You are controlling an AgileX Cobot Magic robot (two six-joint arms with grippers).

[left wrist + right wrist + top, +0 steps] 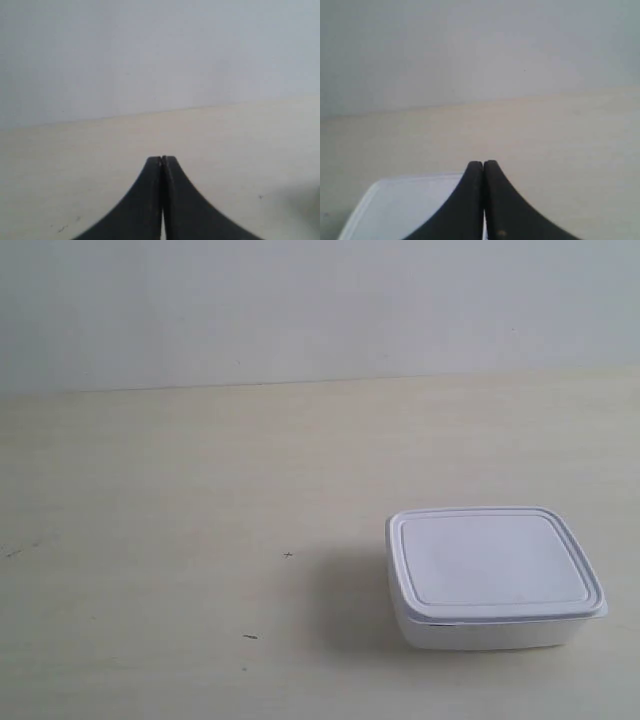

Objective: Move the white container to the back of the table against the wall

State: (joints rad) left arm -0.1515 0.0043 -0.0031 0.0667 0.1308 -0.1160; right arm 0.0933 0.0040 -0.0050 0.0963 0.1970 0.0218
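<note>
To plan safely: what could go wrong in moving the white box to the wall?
1. The right gripper is shut and still short of the box; unless it opens, it may only push the lid.
2. The wall lies far across the table, so a pushed box might turn and end up crooked.

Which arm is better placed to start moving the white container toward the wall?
Right, probably. The right gripper, shut, is held well above the table, short of the white container; the left gripper, also shut, faces only bare table and wall.
</note>
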